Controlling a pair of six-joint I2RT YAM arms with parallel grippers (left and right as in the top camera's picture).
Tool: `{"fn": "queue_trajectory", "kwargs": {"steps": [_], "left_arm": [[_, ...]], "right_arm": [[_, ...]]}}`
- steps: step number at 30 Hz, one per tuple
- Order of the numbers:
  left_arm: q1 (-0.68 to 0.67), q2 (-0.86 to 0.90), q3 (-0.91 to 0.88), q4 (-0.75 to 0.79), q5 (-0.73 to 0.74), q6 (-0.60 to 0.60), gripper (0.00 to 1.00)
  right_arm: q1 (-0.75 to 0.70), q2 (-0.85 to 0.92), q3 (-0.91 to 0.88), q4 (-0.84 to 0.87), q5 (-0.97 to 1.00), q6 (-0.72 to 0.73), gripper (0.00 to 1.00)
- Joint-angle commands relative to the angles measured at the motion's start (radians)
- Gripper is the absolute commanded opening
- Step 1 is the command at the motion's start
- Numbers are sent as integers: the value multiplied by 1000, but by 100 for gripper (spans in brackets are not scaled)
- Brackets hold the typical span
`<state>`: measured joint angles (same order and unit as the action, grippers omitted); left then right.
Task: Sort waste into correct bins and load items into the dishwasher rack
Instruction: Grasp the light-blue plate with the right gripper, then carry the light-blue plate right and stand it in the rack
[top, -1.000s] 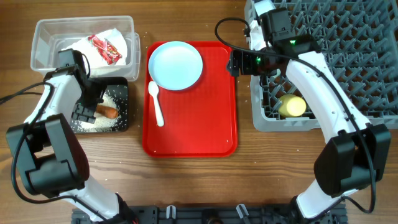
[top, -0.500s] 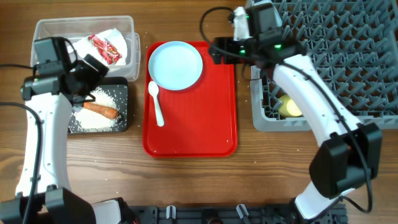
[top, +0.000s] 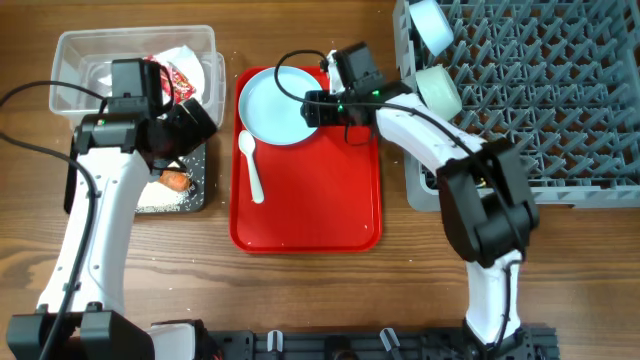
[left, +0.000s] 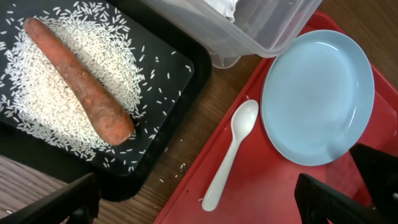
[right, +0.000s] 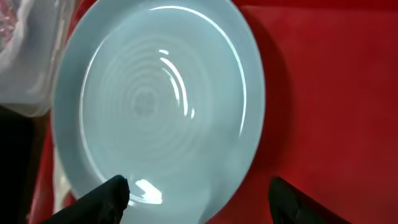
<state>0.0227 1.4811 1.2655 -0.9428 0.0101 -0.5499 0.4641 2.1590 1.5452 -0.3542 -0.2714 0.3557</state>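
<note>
Waste looks sorted: the red snack wrapper (top: 172, 80) and the crumpled napkin (top: 190, 60) lie in the clear tub (top: 70, 60), and the carrot (left: 78, 81) rests on a bed of rice grains (left: 37, 112) in the black tray (left: 180, 81). In the dishwasher rack (top: 560, 100) a white bowl (top: 430, 25) and a light teal bowl (top: 438, 90) sit tilted among the pegs near its left wall. Left to load are the pale-blue plate (top: 282, 105) and the white plastic spoon (top: 250, 165), both on the red serving tray (top: 320, 200) on the table, the spoon just beside the plate. The right claw (right: 202, 199) hangs over the plate's rim, spread wide and empty, so the plate seems next. The left claw (left: 199, 208), even wider and holding nothing, hovers near the black tray's right edge. Only the overhead view shows the rack and bowls. Only the left wrist view shows the whole carrot, which the arm half hides from above. No view shows the yellow cup.
</note>
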Motion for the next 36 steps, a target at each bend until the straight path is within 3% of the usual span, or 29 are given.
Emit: {"fn": "queue_trajectory", "kwargs": {"steps": [1,9,20,29,31,36], "left_arm": [[-6,6,8,2,-42,22,99],[-6,6,8,3,-41,19,99],[-6,6,8,11,-42,19,100],[-6,6,8,11,-42,19,100],[-6,6,8,11,-42,19,100],[-6,6,8,14,-42,19,100]], "right_arm": [[0,63,-2,44,61,8,73],[2,127,-2,76,99,11,57],[2,141,-2,-36,276,-46,17],[1,135,53,-292,353,-90,14],[-2,118,77,-376,348,-90,4],[-26,-97,92,-417,349,-95,4]]}}
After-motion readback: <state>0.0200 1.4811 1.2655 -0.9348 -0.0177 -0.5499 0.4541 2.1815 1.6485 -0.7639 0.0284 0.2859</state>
